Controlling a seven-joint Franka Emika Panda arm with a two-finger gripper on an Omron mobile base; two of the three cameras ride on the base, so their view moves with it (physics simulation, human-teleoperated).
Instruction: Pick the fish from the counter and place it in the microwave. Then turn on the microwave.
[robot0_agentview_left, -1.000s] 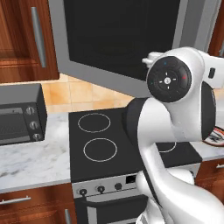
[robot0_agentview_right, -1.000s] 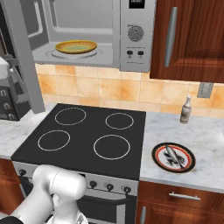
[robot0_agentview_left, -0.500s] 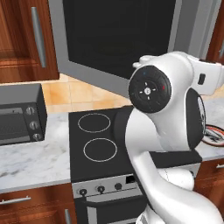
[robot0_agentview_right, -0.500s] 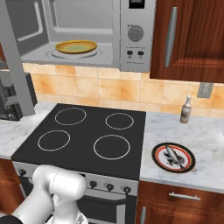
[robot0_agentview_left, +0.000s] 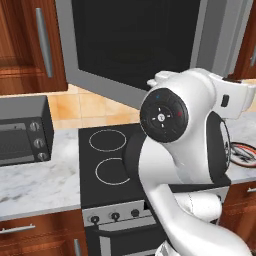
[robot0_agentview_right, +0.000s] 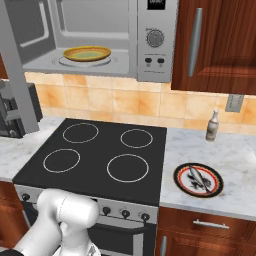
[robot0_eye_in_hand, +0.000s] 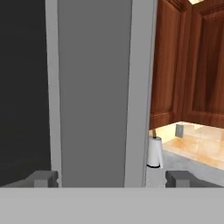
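Observation:
The microwave (robot0_agentview_right: 100, 40) hangs open above the stovetop, a yellow plate (robot0_agentview_right: 87, 53) resting inside it and the dial strip (robot0_agentview_right: 155, 37) at its right. Its dark-windowed door (robot0_agentview_left: 135, 45) swings out to the left. On the marble counter (robot0_agentview_right: 235, 150) right of the stove, the slender silvery fish (robot0_agentview_right: 196, 176) lies on a red-rimmed plate (robot0_agentview_right: 180, 181). My gripper (robot0_eye_in_hand: 112, 179) is open, fingertips (robot0_eye_in_hand: 43, 178) wide apart, nothing held. It faces the grey edge of the door (robot0_eye_in_hand: 94, 87) at close range.
The black four-ring stovetop (robot0_agentview_right: 100, 155) lies below the microwave. A dark toaster oven (robot0_agentview_left: 22, 132) stands on the left counter. A small bottle (robot0_agentview_right: 212, 126) stands by the back wall near an outlet (robot0_agentview_right: 233, 102). My bulky white arm (robot0_agentview_left: 175, 145) hides the right stove half.
My arm's elbow has swung left and closer to the left base camera. The hand has slipped out of the right base view's left edge. The microwave door stands slightly wider.

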